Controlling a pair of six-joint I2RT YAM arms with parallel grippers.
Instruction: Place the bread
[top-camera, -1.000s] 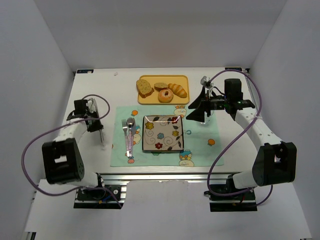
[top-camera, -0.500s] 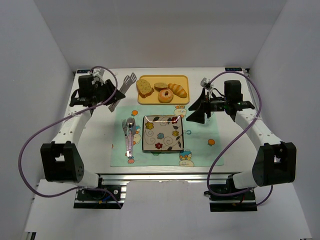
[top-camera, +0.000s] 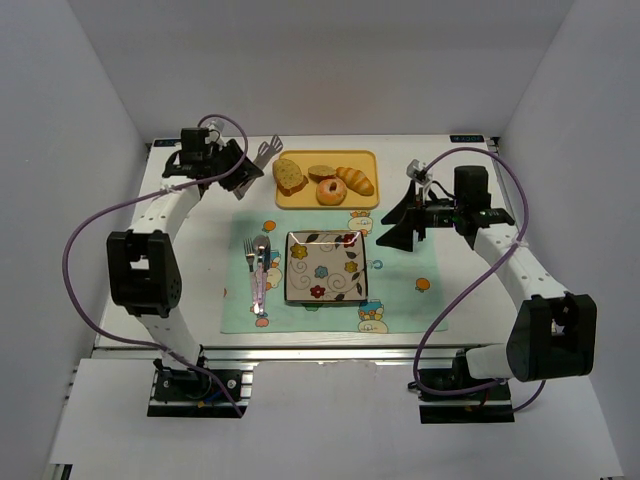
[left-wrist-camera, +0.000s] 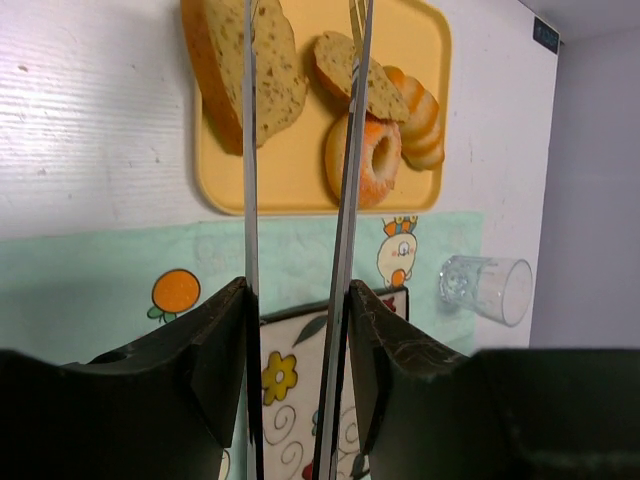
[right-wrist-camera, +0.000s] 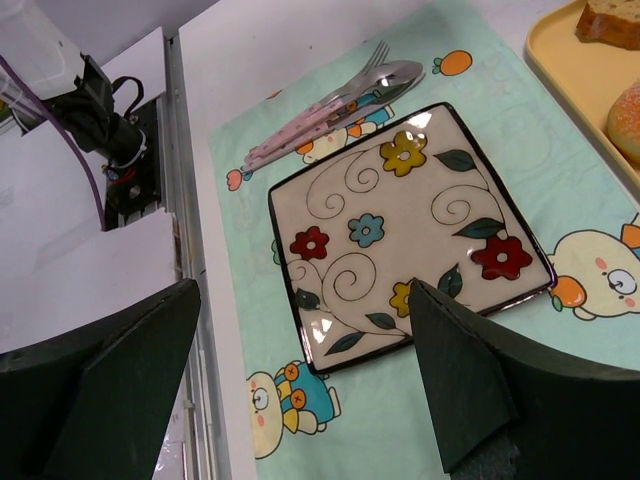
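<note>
The large bread slice (top-camera: 289, 175) and the small slice (top-camera: 322, 172) lie on the yellow tray (top-camera: 300, 200) at the back, beside a croissant (top-camera: 356, 180) and a ring doughnut (top-camera: 331, 191). My left gripper (top-camera: 238, 172) holds metal tongs (top-camera: 264, 152), just left of the tray. In the left wrist view the gripper (left-wrist-camera: 297, 300) holds the tongs' two arms (left-wrist-camera: 248, 150) open. Their tips reach over the large slice (left-wrist-camera: 275, 70) and the small slice (left-wrist-camera: 380, 90). My right gripper (top-camera: 396, 222) is open and empty, right of the flowered plate (top-camera: 325, 266).
A fork and spoon (top-camera: 258, 270) lie left of the plate on the green mat (top-camera: 400, 300). A clear glass (left-wrist-camera: 485, 288) stands upright right of the plate. The right wrist view shows the plate (right-wrist-camera: 400, 230) between my open fingers (right-wrist-camera: 470, 370).
My left arm swung from the table's left side to the back left, carrying the tongs up to the tray. The right arm barely moved.
</note>
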